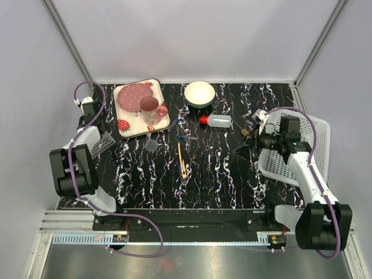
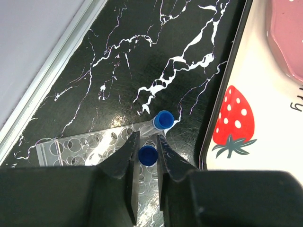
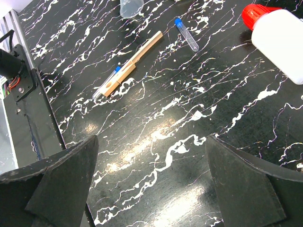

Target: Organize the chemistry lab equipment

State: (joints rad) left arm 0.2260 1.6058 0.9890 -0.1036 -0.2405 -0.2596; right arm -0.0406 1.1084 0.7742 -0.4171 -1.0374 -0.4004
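**Materials and finishes, quick pass**

Glossy black marble-look table (image 3: 189,118), white veins, glare patches. At 9 o'clock, clear grid rack (image 2: 80,146): smooth transparent plastic. The blue-capped tube (image 2: 147,154): clear body, smooth blue plastic cap. Pale matt wood on the thin wooden stick (image 3: 142,47). Translucent white plastic bottle (image 3: 284,42), glossy red cap. Glossy white tray (image 2: 244,64), strawberry print. Matt black plastic left claw (image 2: 147,143).

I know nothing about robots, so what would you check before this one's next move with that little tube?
1. Left gripper shut on the blue-capped tube: ok.
2. Held tube above the clear grid rack: ok.
3. Tube's lower end lined up with the rack: cannot tell.
4. Second tube at the rack's edge clear of the fingers: cannot tell, it leans close.
5. Right gripper open, far from the rack: ok.
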